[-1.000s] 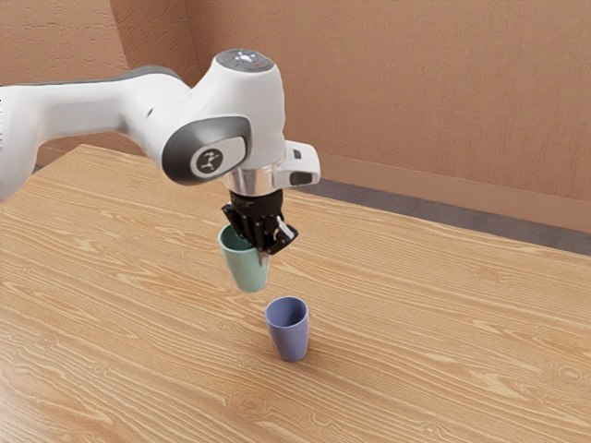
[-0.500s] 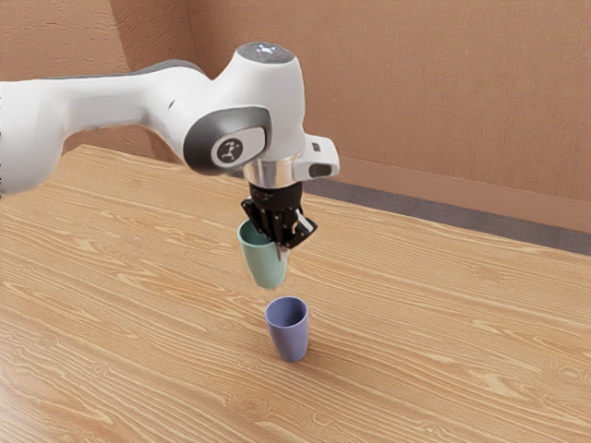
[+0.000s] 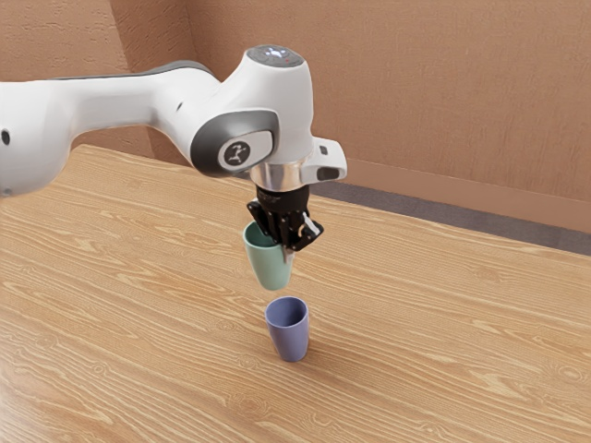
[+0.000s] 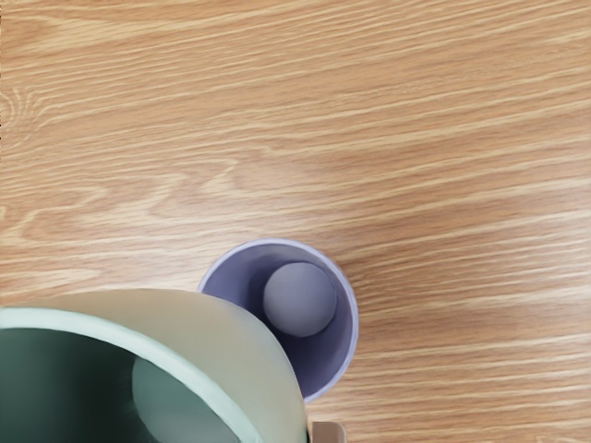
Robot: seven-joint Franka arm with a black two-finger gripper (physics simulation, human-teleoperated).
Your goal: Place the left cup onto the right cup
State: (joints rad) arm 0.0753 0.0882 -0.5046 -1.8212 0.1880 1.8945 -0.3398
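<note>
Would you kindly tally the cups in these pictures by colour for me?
green cup: 1
purple cup: 1
Total: 2 cups

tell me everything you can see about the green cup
The green cup is a plain handleless tumbler, pale mint, matte like plastic, tapering to a narrower base. It is empty, mouth up, slightly tilted, in the air above the table. The gripper is shut on its rim; nothing else touches it. It hangs just above the purple cup, offset slightly toward the exterior view's left, with a clear gap between them.
</note>
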